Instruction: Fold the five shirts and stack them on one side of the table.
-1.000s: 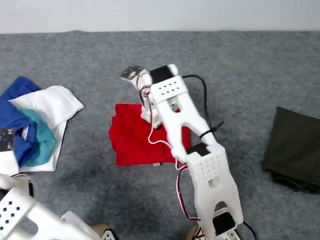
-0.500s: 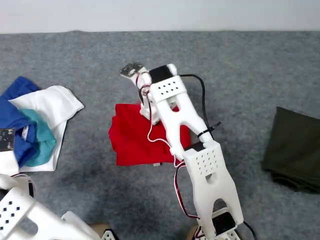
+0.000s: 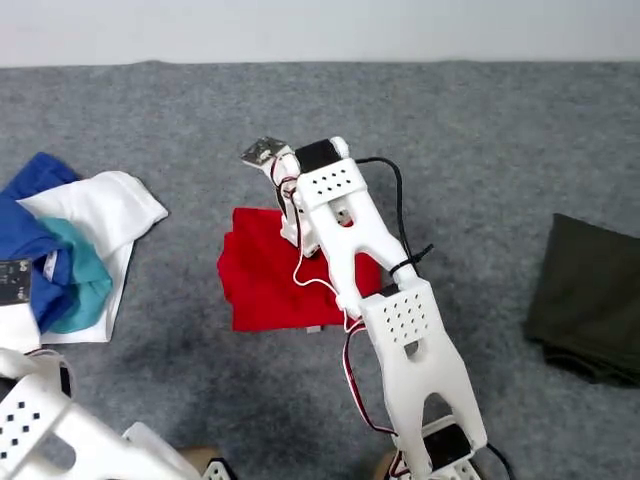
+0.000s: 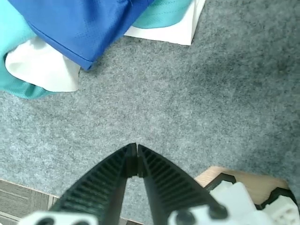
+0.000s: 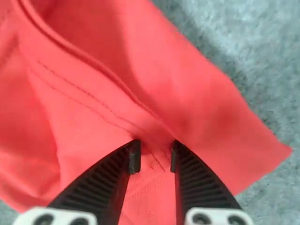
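At the left, a blue shirt, a teal shirt and a white shirt are heaped loosely. Close by, the left gripper is held over the grey table with its jaws closed on nothing. At centre, the red shirt lies between the closing jaws of the right gripper. A dark folded shirt is laid at the right, and a pale wall is seen beyond.

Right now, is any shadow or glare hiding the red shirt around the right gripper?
Right wrist view: no glare, the red shirt evenly lit around the right gripper, soft shading only in its folds. High view: no glare; the right arm itself covers part of the shirt, and a faint shadow lies on the table beside it.
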